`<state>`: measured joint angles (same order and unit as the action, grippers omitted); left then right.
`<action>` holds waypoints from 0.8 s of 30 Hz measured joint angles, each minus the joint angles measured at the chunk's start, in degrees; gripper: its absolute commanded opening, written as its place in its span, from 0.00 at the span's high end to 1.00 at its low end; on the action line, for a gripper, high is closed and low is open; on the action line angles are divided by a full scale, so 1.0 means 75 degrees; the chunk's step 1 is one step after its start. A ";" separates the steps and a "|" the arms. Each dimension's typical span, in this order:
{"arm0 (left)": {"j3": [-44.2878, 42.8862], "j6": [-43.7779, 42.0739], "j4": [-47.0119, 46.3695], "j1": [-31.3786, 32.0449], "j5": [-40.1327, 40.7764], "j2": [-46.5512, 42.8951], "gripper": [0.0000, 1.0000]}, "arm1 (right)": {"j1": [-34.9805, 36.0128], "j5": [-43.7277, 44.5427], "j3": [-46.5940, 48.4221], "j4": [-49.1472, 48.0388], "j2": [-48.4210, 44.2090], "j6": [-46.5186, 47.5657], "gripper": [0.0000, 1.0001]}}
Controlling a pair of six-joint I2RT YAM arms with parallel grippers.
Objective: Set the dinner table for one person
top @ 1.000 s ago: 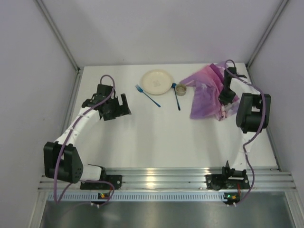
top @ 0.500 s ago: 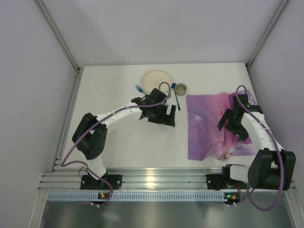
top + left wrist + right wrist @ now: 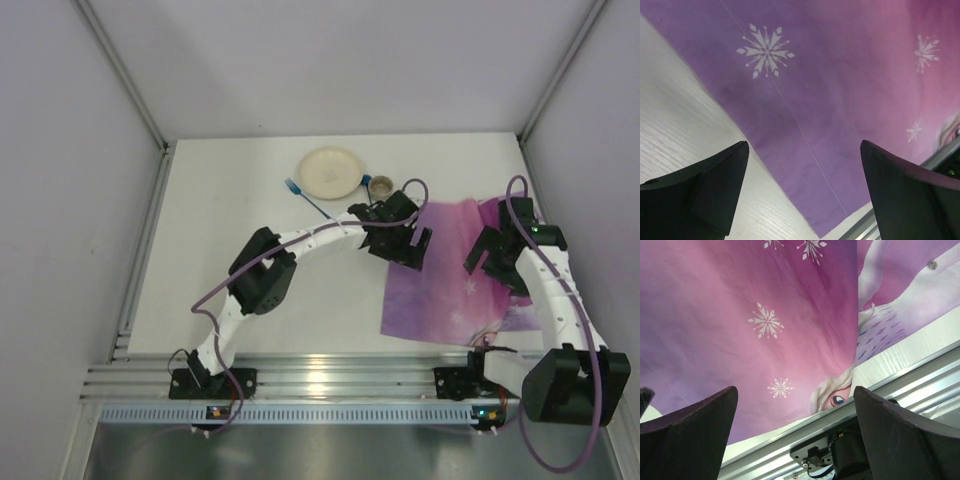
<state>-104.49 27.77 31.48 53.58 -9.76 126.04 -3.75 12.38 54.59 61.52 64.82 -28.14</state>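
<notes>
So the purple snowflake mat (image 3: 440, 290) is down on the right half of the white tabletop (image 3: 230, 220). Its near edge sits close to the aluminium rail (image 3: 350, 378) that runs along the tabletop's front, by the arm bases. Both arms are over the mat. The left gripper (image 3: 404, 246) has reached across to the far-left corner and the right gripper (image 3: 492, 262) is above the right side. Both are spread wide with nothing between the fingers, and the wrist cams just show cloth underneath. To me this is the straighten-the-mat step, and it's not quite there. The mat sits a bit skewed against the rail, and it looks rumpled on the far right, under the right arm. If I were running it, I'd come down with one gripper and pin or pinch a corner. Then I'd pull the opposite corner outward with the other, low and slow so the thin cloth doesn't bunch or drag along. Pinch only the cloth edge, since the fingers will scrape the tabletop otherwise. Square the near edge to the rail before letting go. The plate (image 3: 331, 172), blue fork (image 3: 309, 201) and what looks like a small cup (image 3: 380, 186) sit at the back, off the mat, so a flat mat matters before they're brought over.
</notes>
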 measured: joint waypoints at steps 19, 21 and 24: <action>-0.0819 0.0029 0.0609 0.0047 0.0321 0.1107 0.69 | 0.0000 0.0029 0.0096 0.0140 -0.0085 0.0277 0.00; -0.0828 0.0050 0.0539 0.0117 0.0128 0.1163 0.87 | 0.0000 0.0032 0.0096 0.0140 -0.0085 0.0289 0.00; -0.0886 0.0035 0.0504 0.0224 -0.0064 0.1250 1.00 | 0.0000 0.0032 0.0096 0.0137 -0.0085 0.0294 0.00</action>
<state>-111.13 28.03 35.27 55.27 -10.24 135.41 -3.75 12.62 55.31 62.54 64.18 -25.93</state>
